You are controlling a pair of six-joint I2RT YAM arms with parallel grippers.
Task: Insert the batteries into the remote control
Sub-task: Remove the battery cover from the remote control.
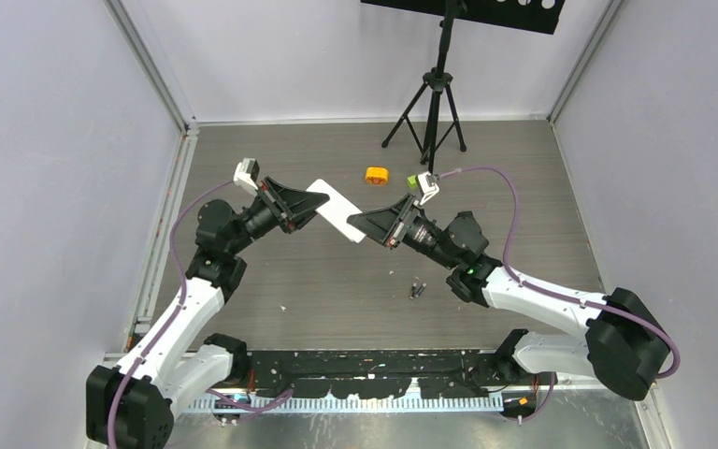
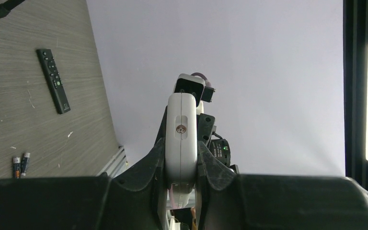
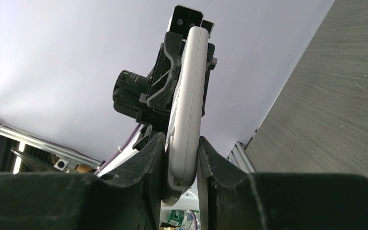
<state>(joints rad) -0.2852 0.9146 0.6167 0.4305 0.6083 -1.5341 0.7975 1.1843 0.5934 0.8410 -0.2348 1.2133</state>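
A white remote (image 1: 337, 210) is held in the air between both grippers, tilted, over the middle of the table. My left gripper (image 1: 310, 208) is shut on its far-left end; in the left wrist view the remote (image 2: 181, 134) sits edge-on between the fingers of that gripper (image 2: 181, 160). My right gripper (image 1: 361, 224) is shut on the near-right end; the remote also shows in the right wrist view (image 3: 186, 120), clamped by that gripper (image 3: 182, 160). Small dark batteries (image 1: 418, 290) lie on the table in front of the right arm; two show in the left wrist view (image 2: 20, 165).
A black remote (image 2: 53, 80) lies on the table beyond the batteries; it is hidden in the top view. An orange round block (image 1: 377, 175) and a lime green block (image 1: 413, 181) sit further back. A black tripod (image 1: 435, 103) stands at the back. Grey walls enclose the table.
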